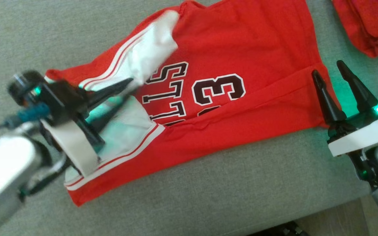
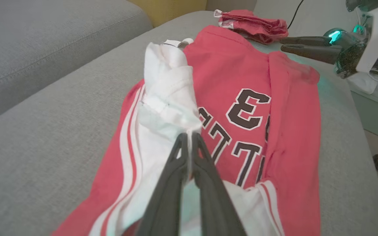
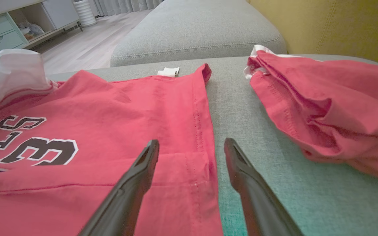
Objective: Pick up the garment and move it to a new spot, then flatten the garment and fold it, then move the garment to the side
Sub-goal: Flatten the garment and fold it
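Observation:
The garment [image 1: 241, 49] is a red jersey with dark letters and a number, lying mostly flat on the grey sofa [image 1: 208, 183]. Its white sleeve [image 1: 153, 49] is lifted and bunched over the jersey's left part. My left gripper [image 1: 130, 87] is opening at this white fabric; in the left wrist view the fingertips [image 2: 189, 134] are at the sleeve [image 2: 169, 82]. My right gripper [image 1: 329, 69] is open at the garment's right edge. In the right wrist view its fingers [image 3: 191, 143] straddle the red side hem [image 3: 205, 131] just above the cloth.
A second red garment [image 1: 369, 23] lies crumpled at the far right of the sofa, close to my right gripper. The sofa's back cushion [image 2: 44, 32] rises beyond the jersey. The sofa's front edge and floor [image 1: 340, 219] are at the lower right.

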You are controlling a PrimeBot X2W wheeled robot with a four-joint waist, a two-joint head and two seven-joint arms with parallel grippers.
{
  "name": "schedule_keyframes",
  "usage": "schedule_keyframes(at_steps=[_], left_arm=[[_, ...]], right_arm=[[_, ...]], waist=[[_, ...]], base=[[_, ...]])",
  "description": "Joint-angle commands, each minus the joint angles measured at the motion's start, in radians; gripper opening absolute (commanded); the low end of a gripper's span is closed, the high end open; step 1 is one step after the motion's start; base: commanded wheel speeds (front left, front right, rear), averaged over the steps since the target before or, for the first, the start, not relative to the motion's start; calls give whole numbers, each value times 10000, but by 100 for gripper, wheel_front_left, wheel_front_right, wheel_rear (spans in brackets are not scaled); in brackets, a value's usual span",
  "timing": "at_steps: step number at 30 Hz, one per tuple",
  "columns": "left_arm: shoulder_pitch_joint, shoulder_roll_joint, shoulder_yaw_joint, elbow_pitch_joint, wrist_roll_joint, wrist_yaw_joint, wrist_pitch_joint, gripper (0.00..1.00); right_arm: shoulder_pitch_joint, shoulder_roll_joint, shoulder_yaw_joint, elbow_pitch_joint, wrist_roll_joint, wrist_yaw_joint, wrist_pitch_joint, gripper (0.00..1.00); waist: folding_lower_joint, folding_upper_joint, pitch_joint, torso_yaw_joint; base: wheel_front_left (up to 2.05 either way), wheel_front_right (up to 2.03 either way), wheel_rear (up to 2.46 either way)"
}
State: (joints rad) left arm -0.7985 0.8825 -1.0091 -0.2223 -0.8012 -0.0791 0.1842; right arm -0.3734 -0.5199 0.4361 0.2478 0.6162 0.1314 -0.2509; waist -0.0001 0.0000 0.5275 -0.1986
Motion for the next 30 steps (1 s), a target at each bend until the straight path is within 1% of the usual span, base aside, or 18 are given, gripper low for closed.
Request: schedule_keyframes(at_steps=[1,4,6,10,14,18,21,25,28,29,30], left_arm=[[22,170,344,-294,59,65,-142,100],[444,-64,112,-309,39,170,-369,100],[538,-92,95,-311,150,258,-540,100],[433,-77,213,-342,712,558,-921,100],[116,-325,137,-174,1336,700,-971,100],[-301,-817,-61,270,1696,630,-737,100],[-505,-1182,-57,693,1414,509,-557,100],[-746,-1316,11,1211,1133,368,-342,100],[-875,-1276,38,1409,1090,317,-243,100],[-895,-1259,42,1434,1078,306,-226,96],[-909,-1241,48,1448,1065,299,-217,75]], right_arm=[[346,-289,-40,-241,81,-7,-107,100],[394,-288,-108,-259,70,-7,-107,100],[423,-302,-144,-266,69,-7,-107,100],[470,-353,-200,-264,74,-7,-108,100],[464,-317,-180,-262,89,-7,-108,100],[395,-264,-79,-257,107,-7,-108,100],[342,-266,-6,-257,130,-7,-108,100],[300,-247,65,-252,140,-7,-108,100],[330,-206,70,-228,147,-7,-108,100],[346,-193,68,-221,148,-7,-108,100],[364,-181,61,-214,149,-7,-108,100]], waist=[[1,0,3,39],[1,0,16,123],[1,0,11,168],[1,0,-6,253],[1,0,20,298],[1,0,67,269],[1,0,105,212],[1,0,167,91],[1,0,202,25],[1,0,209,9],[1,0,208,0]], base=[[0,0,0],[0,0,0],[0,0,0],[0,0,0],[0,0,0],[0,0,0],[0,0,0],[0,0,0],[0,0,0],[0,0,0],[0,0,0]])
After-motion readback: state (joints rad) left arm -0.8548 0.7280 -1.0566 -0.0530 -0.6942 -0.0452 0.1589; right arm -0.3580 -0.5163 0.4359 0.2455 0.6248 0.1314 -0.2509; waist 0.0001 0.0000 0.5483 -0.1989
